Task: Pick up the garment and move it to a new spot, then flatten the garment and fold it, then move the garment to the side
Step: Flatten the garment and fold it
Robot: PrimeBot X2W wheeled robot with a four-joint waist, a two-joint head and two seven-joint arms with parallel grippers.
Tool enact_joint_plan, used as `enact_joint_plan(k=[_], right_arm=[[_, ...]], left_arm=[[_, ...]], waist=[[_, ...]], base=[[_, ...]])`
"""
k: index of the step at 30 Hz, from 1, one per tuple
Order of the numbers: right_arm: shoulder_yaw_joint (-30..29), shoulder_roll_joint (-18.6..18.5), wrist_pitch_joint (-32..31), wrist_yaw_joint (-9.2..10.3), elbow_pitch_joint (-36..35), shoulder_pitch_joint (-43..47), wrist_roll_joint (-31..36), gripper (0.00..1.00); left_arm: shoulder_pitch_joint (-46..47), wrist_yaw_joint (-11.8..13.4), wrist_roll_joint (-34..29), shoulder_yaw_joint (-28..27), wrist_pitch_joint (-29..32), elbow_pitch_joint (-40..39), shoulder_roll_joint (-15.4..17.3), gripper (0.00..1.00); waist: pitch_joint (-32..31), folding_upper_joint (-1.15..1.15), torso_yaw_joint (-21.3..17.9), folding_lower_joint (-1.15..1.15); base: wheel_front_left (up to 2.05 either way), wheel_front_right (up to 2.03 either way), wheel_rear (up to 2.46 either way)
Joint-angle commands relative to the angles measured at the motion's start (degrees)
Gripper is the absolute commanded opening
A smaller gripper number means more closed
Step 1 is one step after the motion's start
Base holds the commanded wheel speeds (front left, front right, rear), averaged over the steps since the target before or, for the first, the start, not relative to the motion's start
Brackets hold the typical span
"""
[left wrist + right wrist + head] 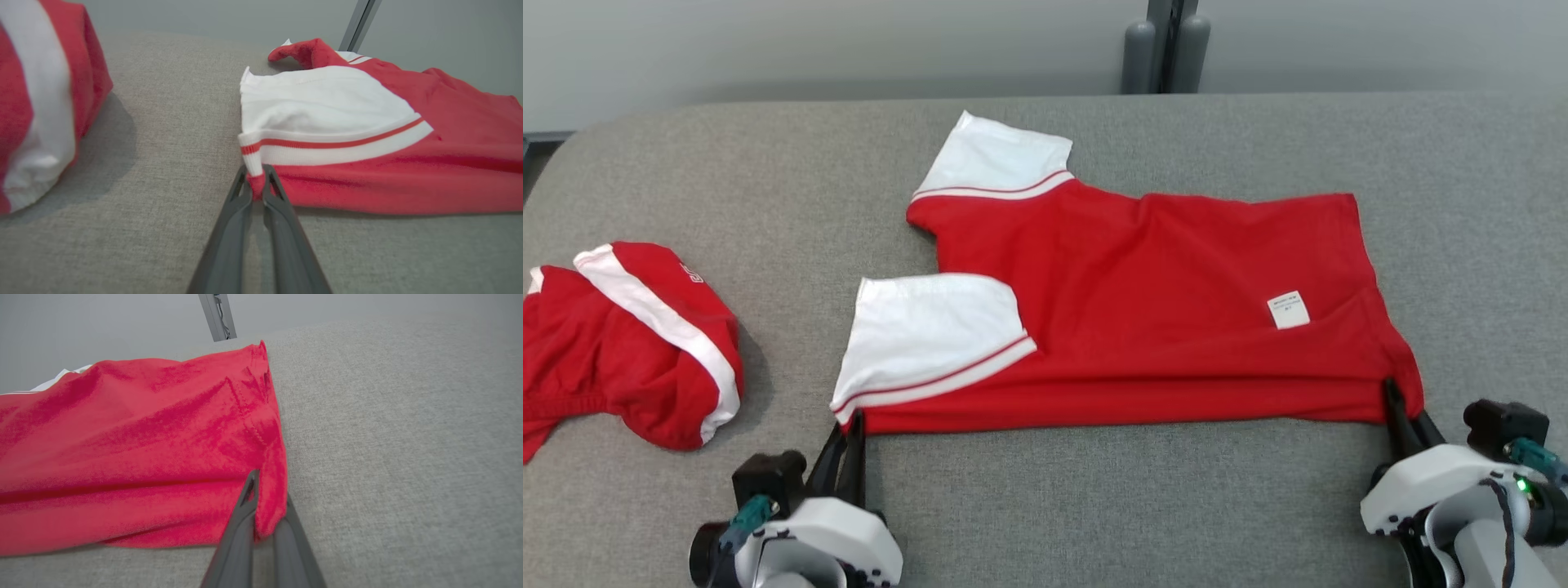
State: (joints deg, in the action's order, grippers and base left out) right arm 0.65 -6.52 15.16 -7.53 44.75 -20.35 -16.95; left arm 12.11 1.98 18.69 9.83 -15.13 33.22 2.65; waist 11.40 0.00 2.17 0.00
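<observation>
Over the near side of the grey table (1094, 506), the left gripper (854, 425) is pinching the red T-shirt (1160, 286) at its sleeve-end corner and the right gripper (1401, 407) is pinching its hem corner, the shirt lying across the table's middle, so both should be moving together, holding that edge taut.

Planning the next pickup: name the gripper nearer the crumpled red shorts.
Left: the left gripper pinches the shirt corner beside the shorts; the right gripper holds its far corner.

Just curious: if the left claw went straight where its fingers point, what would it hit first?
The left gripper is shut on a corner of the shirt, so probably its white sleeve, directly ahead.
</observation>
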Motion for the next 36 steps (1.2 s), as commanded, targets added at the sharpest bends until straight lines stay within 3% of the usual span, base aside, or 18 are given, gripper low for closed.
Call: enact_joint_plan(k=[1,9,20,21,22,30,36], right_arm=[[-0.18,-0.71,-0.02,0.07,0.18,1.63,-0.4,0.0],[0.02,-0.52,-0.02,0.08,0.04,10.0,-2.87,0.0],[-0.14,-0.43,-0.01,0.12,-0.32,16.21,-4.19,0.0],[-0.32,-0.39,-0.01,0.12,-0.25,16.2,-4.13,0.36],[-0.47,-0.32,-0.01,0.12,-0.18,16.01,-4.07,1.0],[-2.83,0.21,-0.02,0.04,-3.68,11.37,-1.91,1.0],[-1.55,-0.86,-0.02,0.04,-3.63,3.49,-0.77,1.0]], left_arm=[[-1.61,-0.32,-0.68,-0.74,-0.02,0.33,0.46,0.0],[-10.93,-0.94,-1.99,-2.86,-0.04,1.82,0.58,0.0],[-16.08,-1.04,-3.16,-1.81,-0.06,0.6,0.54,0.0],[-15.75,-0.79,-3.3,-1.64,-0.05,0.31,0.54,0.6],[-15.34,-0.67,-3.59,-1.45,-0.05,-0.1,0.54,1.0],[-10.32,0.58,-4.73,-1.18,-0.04,-4.63,0.38,1.0],[-0.27,-0.42,-7.25,-0.5,-0.02,-2.34,0.36,1.0]], waist=[[-2.87,0.0,0.07,0.0],[-11.3,0.0,0.86,0.0],[-12.41,0.0,1.79,0.0],[-12.2,0.0,1.72,0.0],[-11.94,0.0,1.61,0.0],[-7.47,0.0,0.34,0.0],[-2.67,0.0,-0.42,0.0]], base=[[0.0,0.0,0.0],[0.0,0.0,0.0],[0.0,0.0,0.0],[0.0,0.0,0.0],[0.0,0.0,0.0],[0.0,0.0,0.0],[0.0,0.0,0.0]])
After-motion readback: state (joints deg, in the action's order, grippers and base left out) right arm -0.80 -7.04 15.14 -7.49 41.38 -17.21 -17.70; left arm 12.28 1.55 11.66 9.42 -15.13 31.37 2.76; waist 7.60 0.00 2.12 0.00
